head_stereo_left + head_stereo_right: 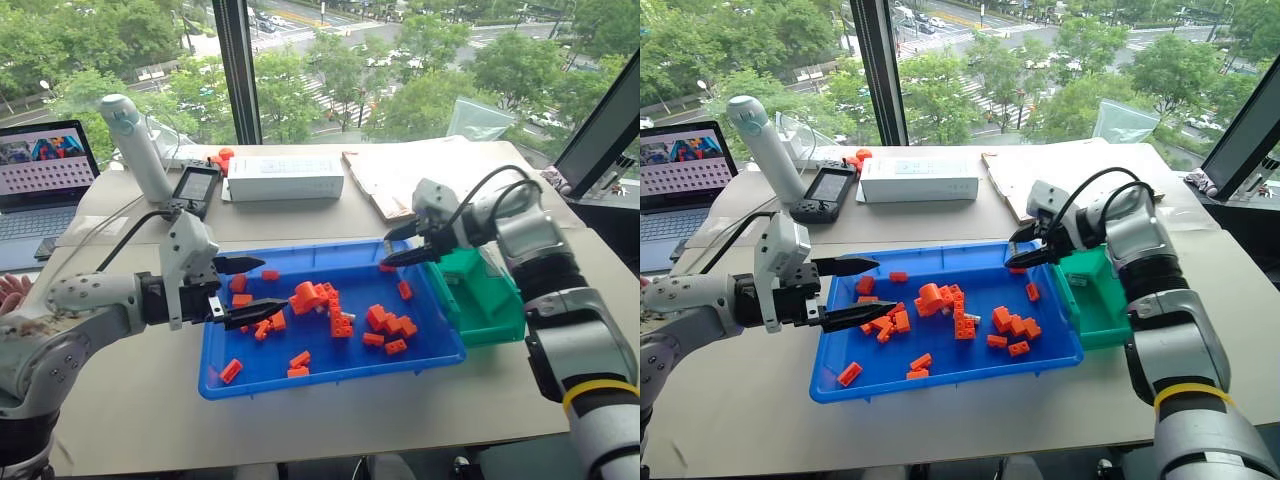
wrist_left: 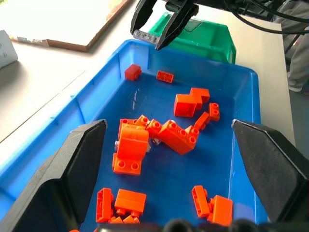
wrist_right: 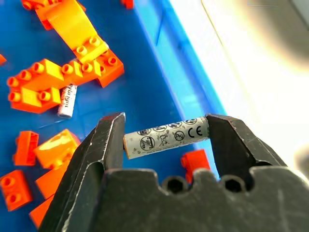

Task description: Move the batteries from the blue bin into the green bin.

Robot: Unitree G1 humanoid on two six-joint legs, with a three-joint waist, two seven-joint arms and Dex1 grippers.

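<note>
Between the right end effector's (image 3: 165, 137) fingers a battery (image 3: 166, 137) sits clamped end to end, raised over the blue bin's (image 1: 430, 352) far corner, presumably for carrying to the green bin (image 1: 487, 305) beside it; another battery (image 3: 67, 100) lies among orange bricks (image 1: 318, 300); the left end effector (image 1: 243, 288) hovers wide open, empty; beige surface (image 1: 300, 215), window behind.

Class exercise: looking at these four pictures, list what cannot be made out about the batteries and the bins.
- Second battery: right wrist view, half hidden under orange bricks.
- Green bin: head views, the right hand and arm cover part of its inside.
- Held battery: too small to make out in the head views.
</note>
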